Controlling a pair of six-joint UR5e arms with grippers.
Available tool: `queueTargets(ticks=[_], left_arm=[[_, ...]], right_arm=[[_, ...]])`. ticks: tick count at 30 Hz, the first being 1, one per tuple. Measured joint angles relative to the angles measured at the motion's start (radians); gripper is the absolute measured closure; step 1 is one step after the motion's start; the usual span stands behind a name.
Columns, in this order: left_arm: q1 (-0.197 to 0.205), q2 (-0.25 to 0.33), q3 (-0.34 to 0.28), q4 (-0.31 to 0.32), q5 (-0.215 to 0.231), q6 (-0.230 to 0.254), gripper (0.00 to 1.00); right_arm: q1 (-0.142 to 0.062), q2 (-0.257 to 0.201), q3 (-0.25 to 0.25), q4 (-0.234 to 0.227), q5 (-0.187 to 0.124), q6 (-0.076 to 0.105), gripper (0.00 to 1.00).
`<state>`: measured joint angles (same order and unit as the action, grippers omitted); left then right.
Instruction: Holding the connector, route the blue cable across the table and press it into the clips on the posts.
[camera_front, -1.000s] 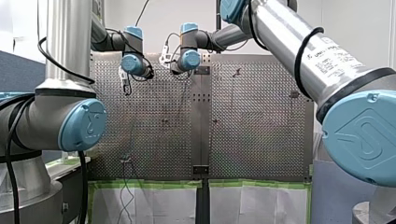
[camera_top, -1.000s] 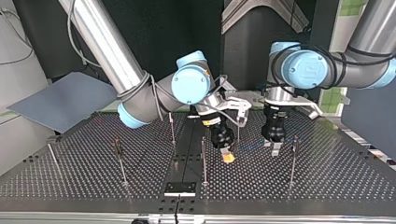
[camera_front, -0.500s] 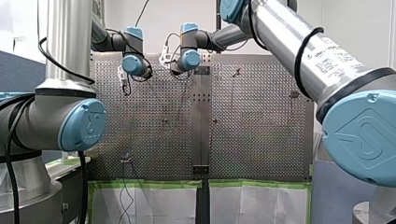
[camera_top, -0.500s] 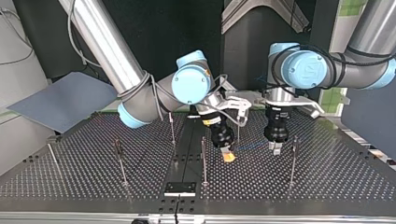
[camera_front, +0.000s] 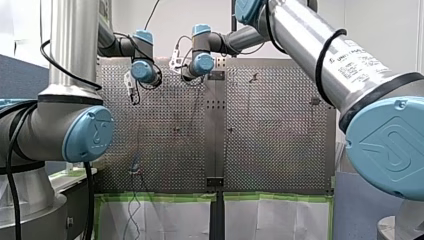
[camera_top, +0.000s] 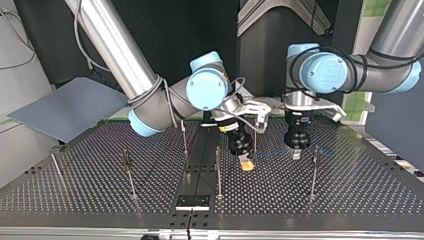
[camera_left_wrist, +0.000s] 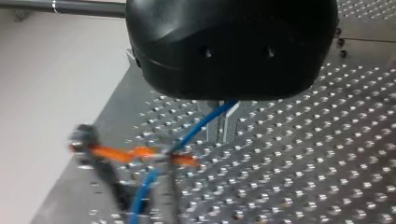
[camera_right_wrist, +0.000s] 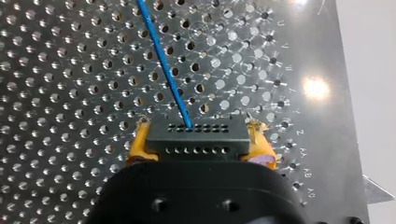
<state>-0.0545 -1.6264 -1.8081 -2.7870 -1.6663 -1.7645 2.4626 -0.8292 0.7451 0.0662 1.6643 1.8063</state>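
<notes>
In the right wrist view my right gripper (camera_right_wrist: 196, 149) is shut on a black connector (camera_right_wrist: 196, 135), its yellow pads (camera_right_wrist: 137, 144) on both ends. The blue cable (camera_right_wrist: 163, 60) leaves the connector over the perforated table (camera_right_wrist: 70, 93). In the top view my right gripper (camera_top: 245, 165) hangs near the middle, and the blue cable (camera_top: 272, 154) runs from it to my left gripper (camera_top: 296, 152). The left wrist view shows my left gripper (camera_left_wrist: 220, 127) with its metal fingers shut on the blue cable (camera_left_wrist: 198, 128), beside a post with an orange clip (camera_left_wrist: 135, 153).
Several thin posts stand on the table, among them one (camera_top: 313, 172) just beside my left gripper, one (camera_top: 218, 170) near my right gripper and one (camera_top: 129, 172) further to the top view's left. A black plate (camera_top: 192, 201) lies at the near edge. A grey board (camera_top: 65, 107) leans off the table's left corner.
My left gripper has shut on the blue cable and risen a little off the table. My right gripper, still holding the connector, has shifted slightly toward the top view's right.
</notes>
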Motion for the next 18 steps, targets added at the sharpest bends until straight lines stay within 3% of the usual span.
queueTargets(ticks=[9, 18], left_arm=[[-0.005, 0.001, -0.040, 0.002, -0.014, 0.007, 0.98], [-0.010, 0.000, -0.113, 0.071, -0.023, 0.009, 0.98]], right_arm=[[0.005, 0.000, 0.034, 0.013, 0.000, 0.007, 1.00], [0.004, 0.001, 0.110, 0.009, -0.001, 0.002, 1.00]])
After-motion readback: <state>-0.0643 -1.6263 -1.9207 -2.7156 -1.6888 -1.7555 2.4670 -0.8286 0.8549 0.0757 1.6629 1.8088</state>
